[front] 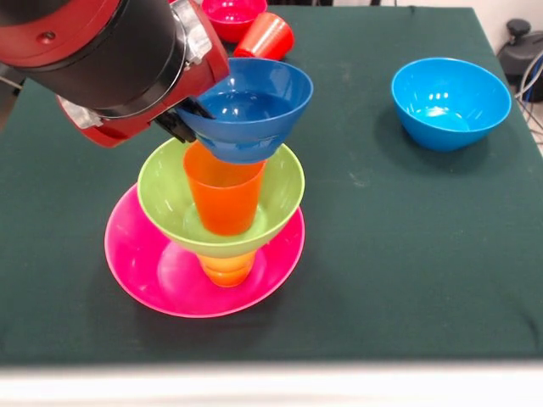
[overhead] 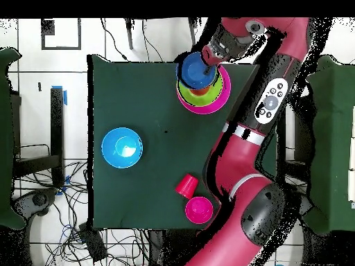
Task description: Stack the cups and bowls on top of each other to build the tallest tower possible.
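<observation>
The tower stands at the table's front left: a wide pink bowl (front: 153,271) at the bottom, a yellow-orange cup (front: 226,268) in it, a lime green bowl (front: 165,191) on that, an orange cup (front: 222,197) in the green bowl, and a dark blue bowl (front: 254,106) held above that. My gripper (front: 182,120) is at the dark blue bowl's left rim, one dark finger inside and one outside, shut on the rim. From overhead the tower (overhead: 216,97) sits near the table's top edge, with the gripper (overhead: 208,67) over the dark blue bowl (overhead: 191,69).
A light blue bowl (front: 450,102) stands alone at the right (overhead: 122,147). A red cup (front: 265,38) lies on its side at the back, next to a small pink-red bowl (front: 233,15). The arm (overhead: 267,104) runs along the table's edge.
</observation>
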`<action>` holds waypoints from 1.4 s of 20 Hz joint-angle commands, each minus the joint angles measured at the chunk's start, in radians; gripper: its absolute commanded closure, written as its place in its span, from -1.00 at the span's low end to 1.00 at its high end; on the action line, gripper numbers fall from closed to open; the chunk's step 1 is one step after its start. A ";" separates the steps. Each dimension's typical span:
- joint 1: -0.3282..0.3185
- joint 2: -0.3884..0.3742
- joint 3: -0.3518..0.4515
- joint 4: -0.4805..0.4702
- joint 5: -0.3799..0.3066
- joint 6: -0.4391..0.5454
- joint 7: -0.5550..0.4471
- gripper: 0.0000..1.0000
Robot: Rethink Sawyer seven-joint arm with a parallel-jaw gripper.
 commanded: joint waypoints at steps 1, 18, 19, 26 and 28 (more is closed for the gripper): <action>-0.007 0.005 -0.192 0.001 0.000 -0.008 -0.344 1.00; -0.020 0.014 -0.299 0.053 0.161 -0.041 -0.292 1.00; -0.022 0.014 -0.307 0.059 0.173 -0.045 -0.286 1.00; -0.018 0.020 -0.357 0.075 0.233 -0.087 -0.261 1.00; -0.014 0.024 -0.364 0.069 0.239 -0.098 -0.263 1.00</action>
